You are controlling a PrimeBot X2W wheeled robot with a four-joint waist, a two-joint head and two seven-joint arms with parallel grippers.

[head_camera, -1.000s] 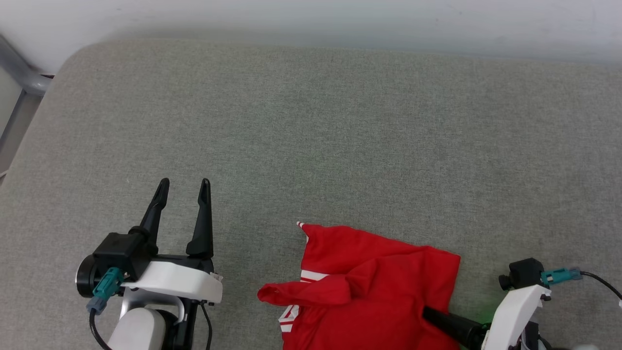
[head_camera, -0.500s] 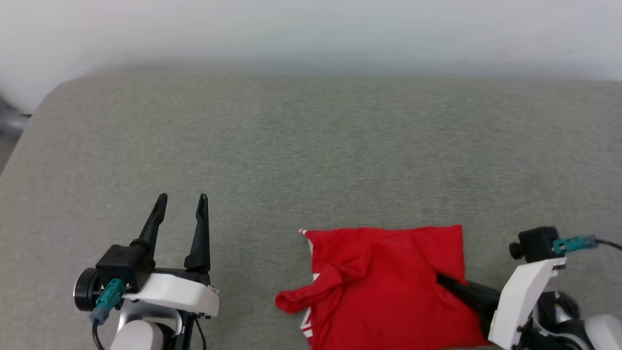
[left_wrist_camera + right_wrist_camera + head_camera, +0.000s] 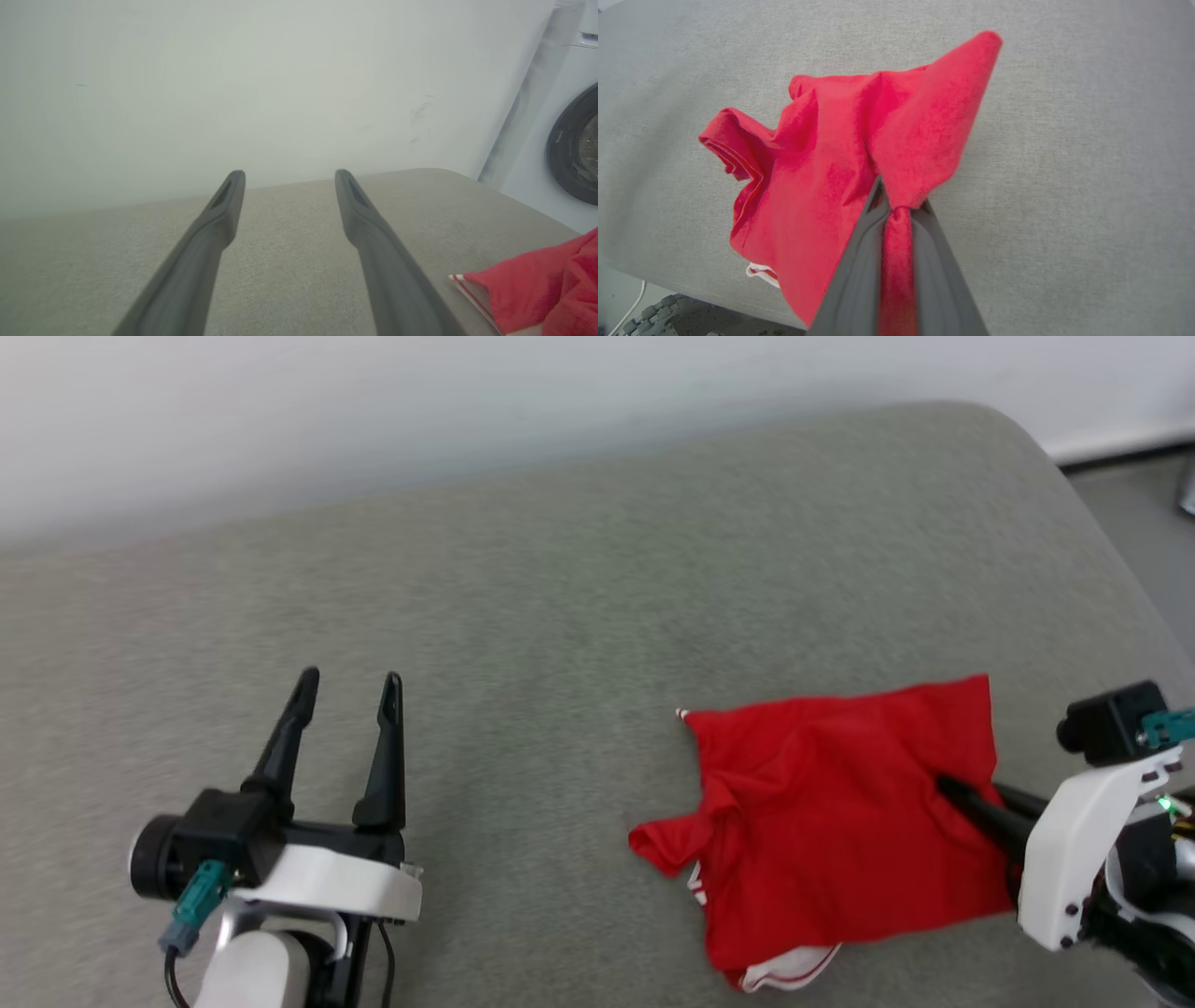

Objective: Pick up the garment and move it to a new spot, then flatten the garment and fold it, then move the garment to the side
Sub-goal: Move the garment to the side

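One table (image 3: 560, 616): grey cloth top.
garment (image 3: 840, 803): red, bunched on the table's right part, white trim at its near edge.
left gripper (image 3: 350, 678): fingers spread apart, empty, well left of the garment.
right gripper (image 3: 901, 200): fingers clamped on a red fold.

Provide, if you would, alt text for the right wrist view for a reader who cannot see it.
The right gripper is shut on a bunched fold of the red garment, which lies crumpled on the grey cushioned surface. A bit of white trim shows at its lower left edge.
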